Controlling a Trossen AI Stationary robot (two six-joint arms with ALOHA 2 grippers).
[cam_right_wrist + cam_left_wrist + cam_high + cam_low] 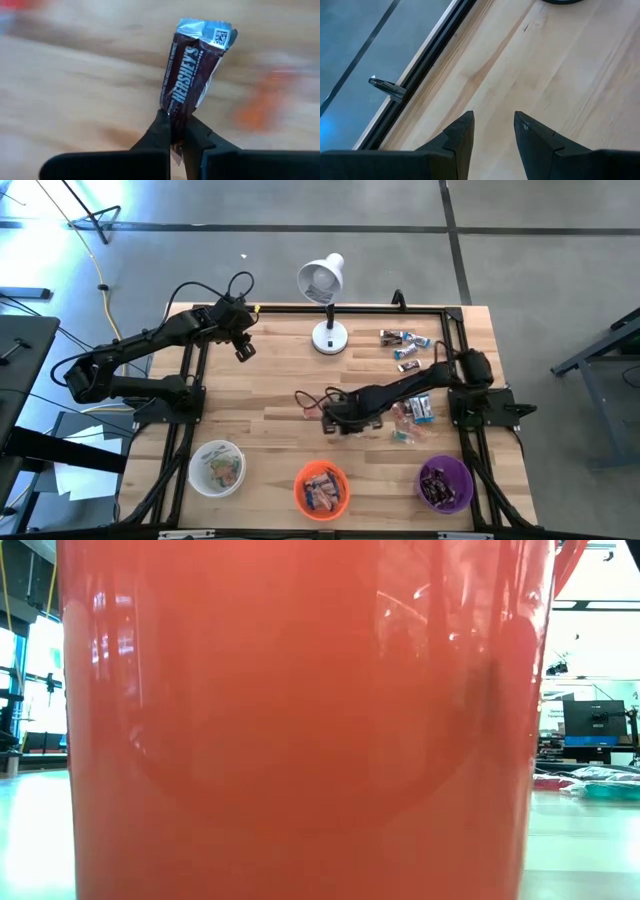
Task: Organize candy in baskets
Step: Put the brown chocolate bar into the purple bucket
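My right gripper (333, 417) reaches out to the table's middle and is shut on a dark brown Hershey's candy (189, 65) with a silver end. Loose candy lies behind it on the right: a group near the far edge (400, 340) and a pile (418, 410) by the right arm. Along the near edge stand the white basket (217, 468), the orange basket (321, 488) and the purple basket (445, 483), each with candy inside. My left gripper (493, 120) hangs open over bare wood at the far left (243, 345). My right gripper pinches the brown candy's near end (175, 107) between its two fingertips (161, 125). The fingers come steeply from above. The rest of the wrapper sticks out past the fingertips; whether its silver end (207, 31) rests on the wood, I cannot tell.
A white desk lamp (325, 300) stands at the far middle, its base (329, 338) on the wood. A black frame (300, 307) runs round the table's edges. The orange basket's wall (300, 720) fills the low view. Bare wood lies between the left arm and the baskets.
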